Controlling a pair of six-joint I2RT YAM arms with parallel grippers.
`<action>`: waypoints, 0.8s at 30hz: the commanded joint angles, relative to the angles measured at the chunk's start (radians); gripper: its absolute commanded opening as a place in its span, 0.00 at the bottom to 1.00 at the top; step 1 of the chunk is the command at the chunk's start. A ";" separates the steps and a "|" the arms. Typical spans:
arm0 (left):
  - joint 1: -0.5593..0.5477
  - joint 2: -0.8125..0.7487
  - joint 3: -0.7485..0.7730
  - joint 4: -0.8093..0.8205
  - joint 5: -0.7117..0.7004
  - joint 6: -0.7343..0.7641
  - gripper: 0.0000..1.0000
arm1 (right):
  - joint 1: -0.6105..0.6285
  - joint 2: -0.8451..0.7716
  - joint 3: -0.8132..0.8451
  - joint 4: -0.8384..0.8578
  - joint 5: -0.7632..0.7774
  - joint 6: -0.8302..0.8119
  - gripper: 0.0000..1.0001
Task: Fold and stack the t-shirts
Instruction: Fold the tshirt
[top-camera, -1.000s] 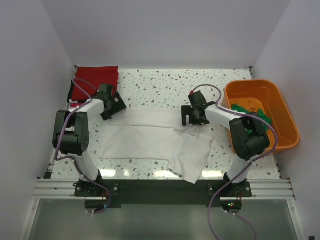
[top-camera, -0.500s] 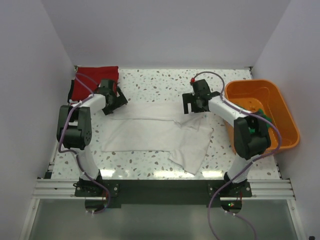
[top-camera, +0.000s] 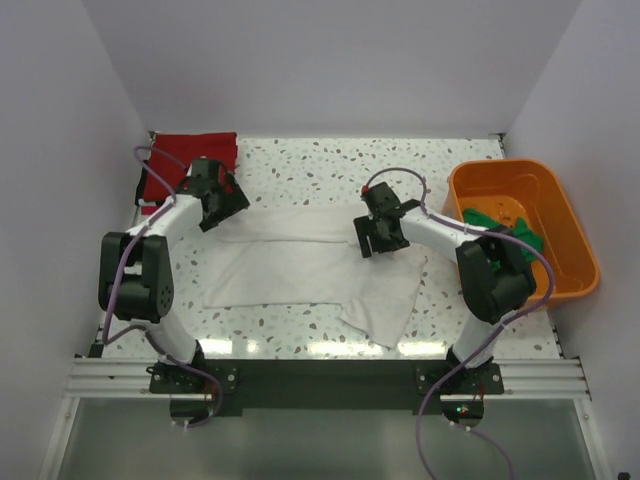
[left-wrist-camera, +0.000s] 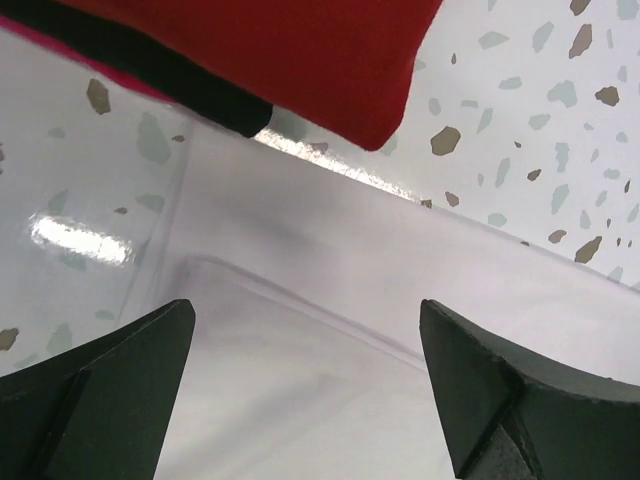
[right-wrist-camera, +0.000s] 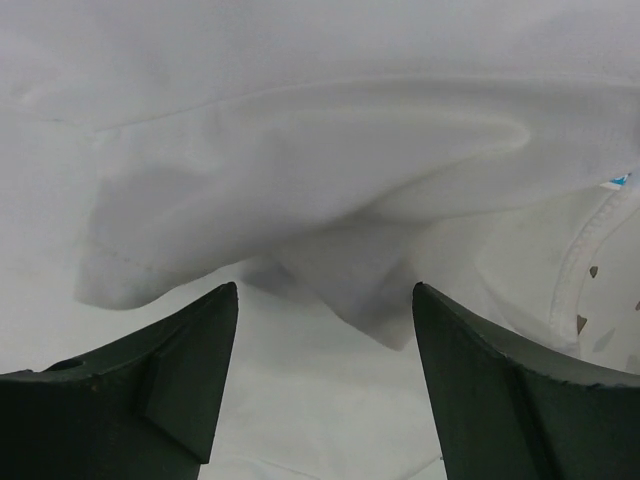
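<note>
Right gripper (right-wrist-camera: 323, 330) and left gripper (left-wrist-camera: 305, 330) both gape empty. Limp, light white cloth t-shirt (right-wrist-camera: 300, 120), so I'd pinch that raised fold (right-wrist-camera: 340, 265).

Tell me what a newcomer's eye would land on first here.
A white t-shirt lies spread across the middle of the speckled table. Both arms bend over it, the left gripper and the right gripper with jaws apart. A bright orange tub stands at the right edge with a green t-shirt in it, and a red t-shirt sits in the far left corner.
</note>
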 joint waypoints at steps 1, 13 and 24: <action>0.010 -0.076 -0.032 -0.018 -0.045 0.014 1.00 | -0.007 0.028 0.054 -0.039 0.074 0.030 0.73; 0.010 -0.170 -0.117 -0.021 -0.062 0.011 1.00 | -0.009 0.022 0.022 -0.006 0.100 0.056 0.52; 0.010 -0.197 -0.135 -0.032 -0.085 0.011 1.00 | -0.009 -0.022 -0.004 -0.009 0.146 0.082 0.11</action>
